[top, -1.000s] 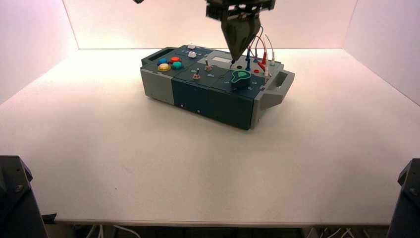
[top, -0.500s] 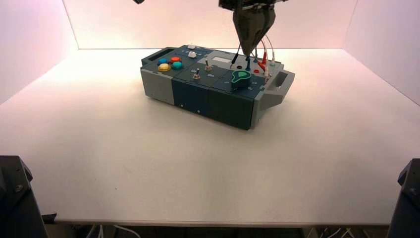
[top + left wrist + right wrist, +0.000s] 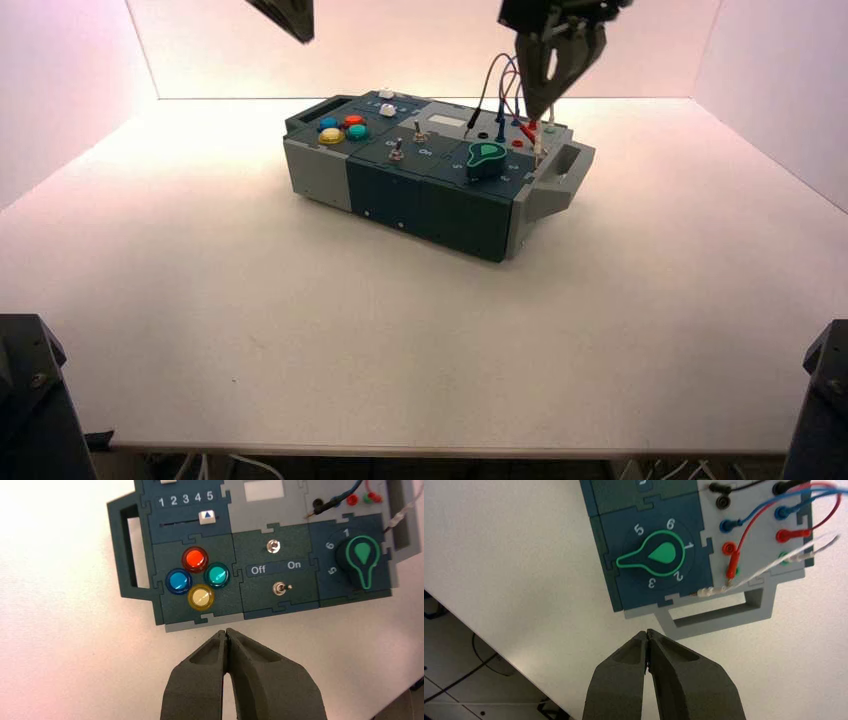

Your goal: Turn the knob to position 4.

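Note:
The green teardrop knob [image 3: 486,155] sits on its dark teal base at the right end of the box [image 3: 400,195]. In the right wrist view the knob [image 3: 659,555] points its tip between the marks 5 and 3. My right gripper [image 3: 541,108] hangs shut and empty above the wires behind the knob, touching nothing; its closed tips [image 3: 647,633] hover off the box's handle end. My left gripper [image 3: 303,35] is shut and raised high above the box's left end, and its closed tips [image 3: 227,631] hover off the box's front side. The left wrist view also shows the knob [image 3: 362,555].
Red, blue, teal and yellow push buttons [image 3: 198,578] cluster at the box's left end. Two metal toggle switches [image 3: 280,588] flank the Off/On lettering. A slider [image 3: 206,516] sits near 5. Coloured wires [image 3: 784,525] loop from jacks behind the knob. The table edge [image 3: 499,647] lies close.
My right gripper has lifted off from just above the knob area and swung up and to the right. The left gripper has come into view at the top left.

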